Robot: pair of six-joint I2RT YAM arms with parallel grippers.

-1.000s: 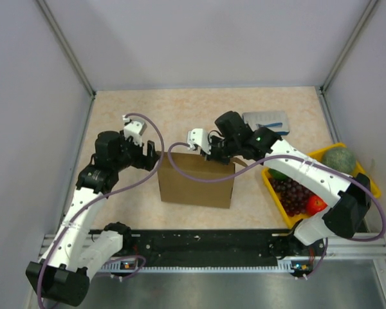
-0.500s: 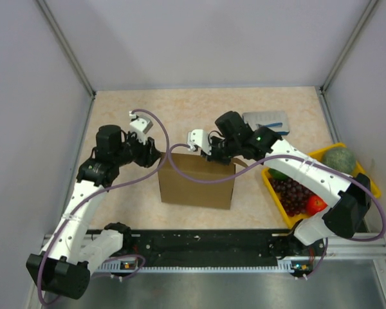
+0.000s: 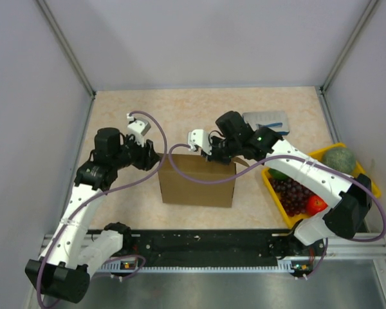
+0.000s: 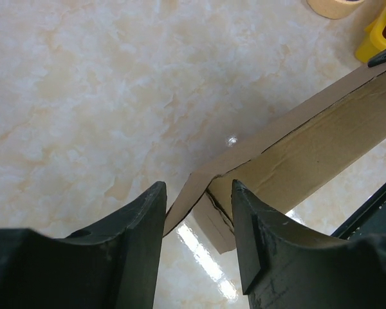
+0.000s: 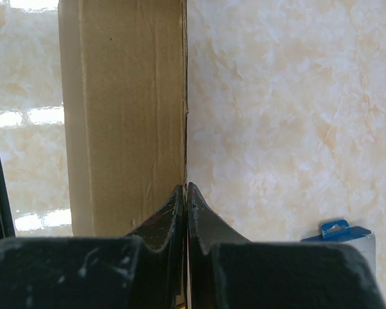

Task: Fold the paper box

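The paper box (image 3: 196, 183) stands as a brown cardboard carton in the middle of the table. My left gripper (image 3: 156, 156) is at its upper left corner. In the left wrist view the fingers (image 4: 145, 225) straddle that corner of the paper box (image 4: 309, 148), but my left gripper (image 4: 198, 193) is still closing and not yet shut on it. My right gripper (image 3: 220, 158) sits on the box's far top edge. In the right wrist view my right gripper (image 5: 186, 190) is pinched shut on the thin wall of the paper box (image 5: 128, 96).
A yellow tray (image 3: 367, 177) at the right holds grapes (image 3: 293, 193), a green melon (image 3: 338, 159) and red fruit. A blue-and-white flat package (image 3: 267, 120) lies behind the right arm. A tape roll (image 4: 334, 6) shows at the top of the left wrist view. Walls enclose the table.
My left gripper has moved right onto the box's left corner and its jaws have narrowed around it. The right arm and the box have stayed put.
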